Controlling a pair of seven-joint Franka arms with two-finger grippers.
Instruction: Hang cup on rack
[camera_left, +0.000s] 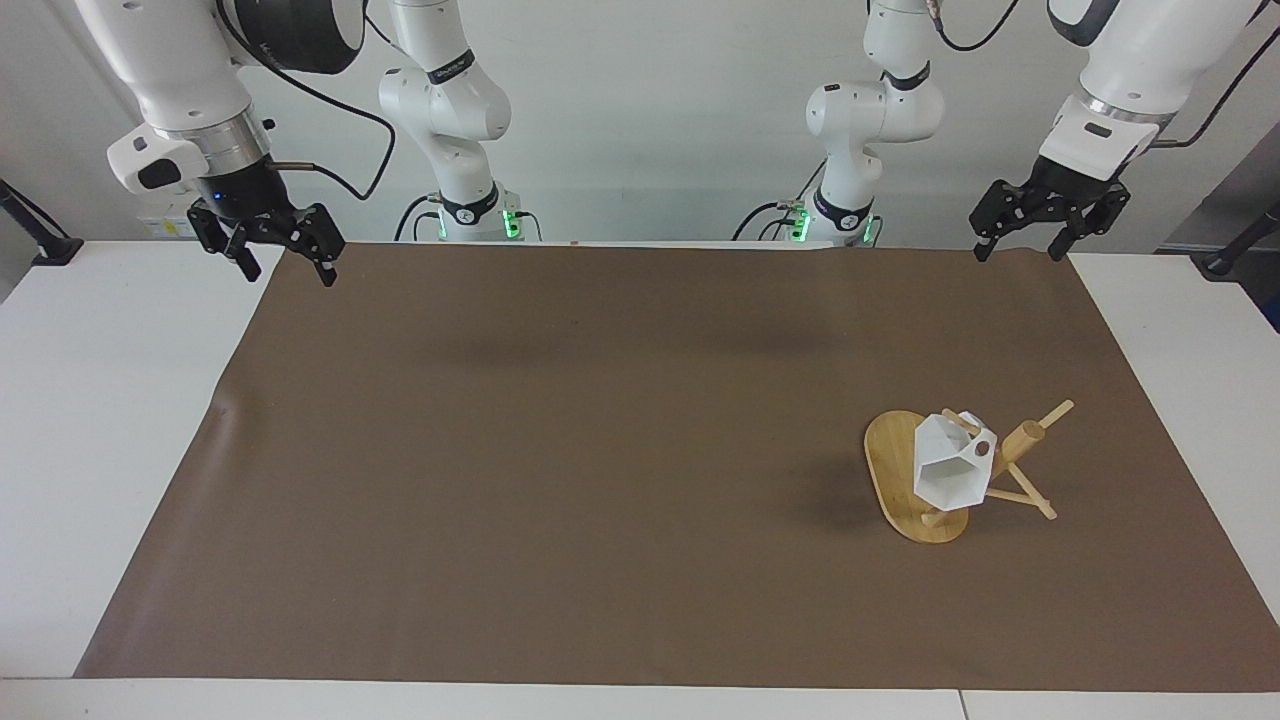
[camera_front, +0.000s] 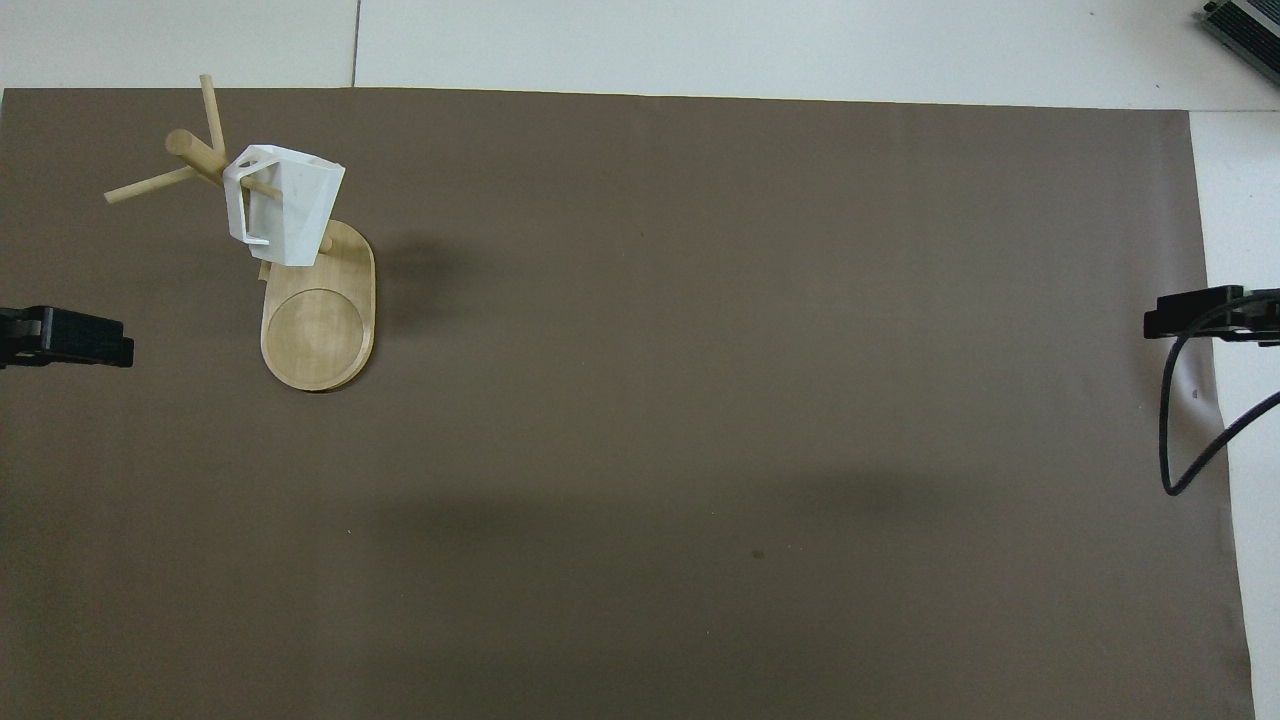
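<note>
Brown mat: cup hangs on rack; task appears complete. My left gripper and right gripper wait, spread wide, empty.

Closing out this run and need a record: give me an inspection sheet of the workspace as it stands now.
Surface: brown mat covering most of the white table.
Job's things: cup hangs by its handle on a peg of the rack, toward the left arm's end of the table.
Clutter: nothing seen.
Grippers: left gripper open and empty, raised over the middle of the mat's left edge; right gripper open and empty, raised over the middle of the mat's right edge. Both arms wait.
Cables: black cable looping by the right gripper.
Surroundings: plain white wall.
</note>
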